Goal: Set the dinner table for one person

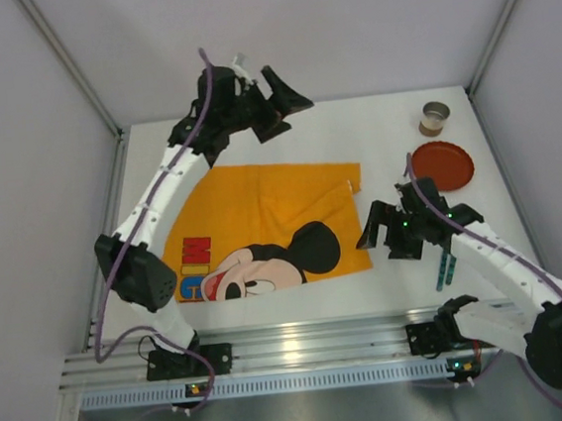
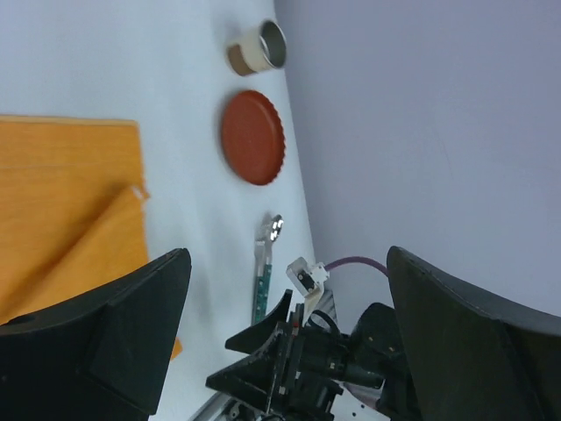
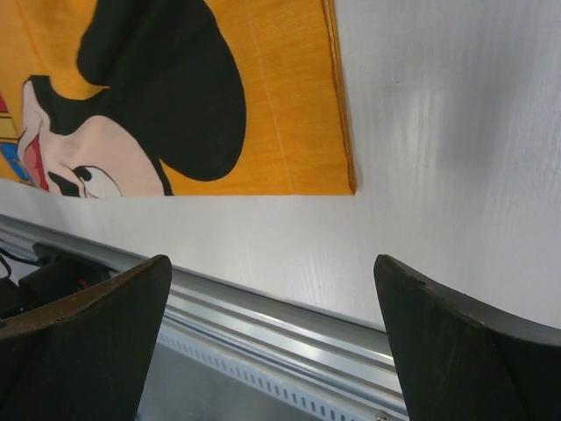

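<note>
The white dinner table (image 1: 378,127) carries an orange Mickey Mouse placemat (image 1: 262,222) whose far right corner is folded over. My left gripper (image 1: 291,108) hovers open and empty above the table's far edge, beyond the placemat. My right gripper (image 1: 385,238) is open and empty just right of the placemat's near right corner. In the left wrist view, between the wide-apart fingers of the left gripper (image 2: 287,259), I see the placemat (image 2: 61,193) and my right arm (image 2: 316,360). Below the right gripper (image 3: 272,263) in its wrist view lie bare table (image 3: 421,132) and the placemat's (image 3: 263,105) corner.
A red-brown scalloped plate (image 1: 444,165) and a small metal cup (image 1: 435,116) sit at the far right. A green-handled utensil (image 1: 446,269) lies near the right arm. The ribbed aluminium rail (image 1: 305,352) runs along the near edge; grey walls enclose three sides.
</note>
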You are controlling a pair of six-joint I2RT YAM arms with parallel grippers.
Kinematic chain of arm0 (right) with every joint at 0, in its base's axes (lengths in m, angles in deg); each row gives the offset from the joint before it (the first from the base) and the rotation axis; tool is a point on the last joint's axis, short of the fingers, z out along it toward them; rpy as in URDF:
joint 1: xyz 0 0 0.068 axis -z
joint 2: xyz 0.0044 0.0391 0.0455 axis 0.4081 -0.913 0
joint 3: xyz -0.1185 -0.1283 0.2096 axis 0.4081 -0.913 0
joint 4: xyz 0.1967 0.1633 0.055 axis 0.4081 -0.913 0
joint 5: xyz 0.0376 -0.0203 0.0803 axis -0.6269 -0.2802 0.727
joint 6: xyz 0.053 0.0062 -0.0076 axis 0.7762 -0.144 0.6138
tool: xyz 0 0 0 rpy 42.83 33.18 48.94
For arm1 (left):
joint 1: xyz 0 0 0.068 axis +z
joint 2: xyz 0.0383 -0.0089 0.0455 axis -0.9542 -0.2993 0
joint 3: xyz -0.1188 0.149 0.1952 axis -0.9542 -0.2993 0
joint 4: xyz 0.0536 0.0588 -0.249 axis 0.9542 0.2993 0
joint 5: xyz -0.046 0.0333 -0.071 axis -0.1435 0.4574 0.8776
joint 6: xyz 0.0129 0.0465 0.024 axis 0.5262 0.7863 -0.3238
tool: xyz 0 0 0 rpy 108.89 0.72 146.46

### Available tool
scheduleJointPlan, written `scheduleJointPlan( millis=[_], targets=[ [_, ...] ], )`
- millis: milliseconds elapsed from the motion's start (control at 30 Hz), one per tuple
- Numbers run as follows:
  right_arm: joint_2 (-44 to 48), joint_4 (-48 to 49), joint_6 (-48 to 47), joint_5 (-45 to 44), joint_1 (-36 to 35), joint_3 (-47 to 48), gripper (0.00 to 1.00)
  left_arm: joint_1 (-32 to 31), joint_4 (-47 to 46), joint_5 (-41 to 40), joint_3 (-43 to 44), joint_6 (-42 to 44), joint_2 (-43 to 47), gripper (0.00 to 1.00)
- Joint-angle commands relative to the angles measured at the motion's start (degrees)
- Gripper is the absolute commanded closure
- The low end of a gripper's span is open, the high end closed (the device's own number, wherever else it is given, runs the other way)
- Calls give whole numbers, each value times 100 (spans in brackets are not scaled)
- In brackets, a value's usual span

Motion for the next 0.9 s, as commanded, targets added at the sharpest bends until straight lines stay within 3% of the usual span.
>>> scheduleJointPlan(
  millis=[0, 233, 400, 500, 600, 633, 700, 733, 767, 867],
  targets=[
    [-633, 1049, -11, 188, -12, -141, 0, 371, 848, -221, -901, 481, 796, 1],
    [-2329, 1543, -178, 189, -12, 95, 0, 697, 1402, -766, -2404, 833, 2430, 1],
    [-2866, 1913, -213, 330, -12, 122, 1, 847, 1753, -1011, -2907, 947, 3143, 1],
    [-3165, 2088, -161, 417, -38, 113, 7, 969, 1956, -1188, -3065, 991, 3398, 1],
    [-3359, 2229, -117, 514, -74, 122, 25, 1049, 2070, -1232, -3171, 1018, 3504, 2],
    [-3368, 2221, -108, 514, -74, 122, 45, 1066, 2088, -1223, -3215, 1044, 3513, 1],
    [-3316, 2160, -108, 445, -83, 96, 71, 1066, 2079, -1214, -3267, 1053, 3514, 1],
    [-3202, 2098, -117, 401, -82, 87, 93, 1075, 2062, -1206, -3320, 1053, 3522, 1],
    [-3149, 1915, -125, 278, -91, 87, 100, 1075, 2001, -1171, -3355, 1044, 3522, 2],
    [-2719, 1275, -170, -282, -74, 69, 100, 1075, 1877, -1109, -3478, 1018, 3505, 2]
  ],
)
